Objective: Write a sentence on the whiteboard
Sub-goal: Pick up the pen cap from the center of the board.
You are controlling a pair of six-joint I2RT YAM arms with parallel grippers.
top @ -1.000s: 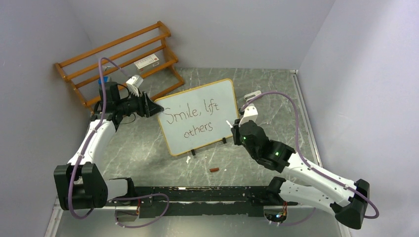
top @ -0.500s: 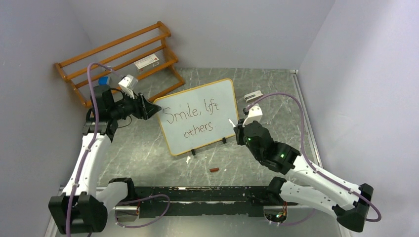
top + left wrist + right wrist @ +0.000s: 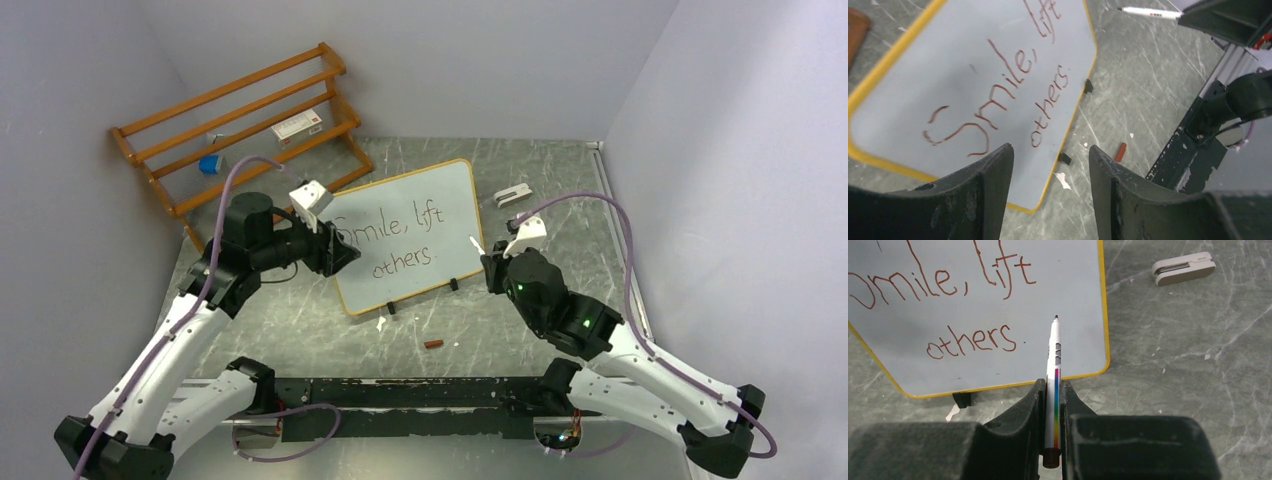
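Note:
The whiteboard (image 3: 452,200) stands tilted on small black feet mid-table, its yellow-wood frame around the sentence (image 3: 392,240) "Smile, lift others" in reddish-brown marker. My left gripper (image 3: 346,258) hovers open over the board's left end, with nothing between its fingers. The left wrist view looks down on the whiteboard (image 3: 948,55) and the sentence (image 3: 1003,95) beyond my left gripper (image 3: 1050,150). My right gripper (image 3: 488,264) is shut on a white marker (image 3: 1054,357), just off the board's right edge. The tip points at the whiteboard (image 3: 1068,295), right of "others" (image 3: 973,339), not touching it.
An orange-brown slatted rack (image 3: 240,105) at the back left holds a small box (image 3: 297,126) and a blue item (image 3: 209,164). A grey-white clip-like piece (image 3: 512,194) lies right of the board. A red cap (image 3: 433,343) and a white scrap (image 3: 381,323) lie in front of it.
My left arm has swung right from beside the board's left edge to over its left end. My right gripper has drawn slightly right and up, still holding the marker.

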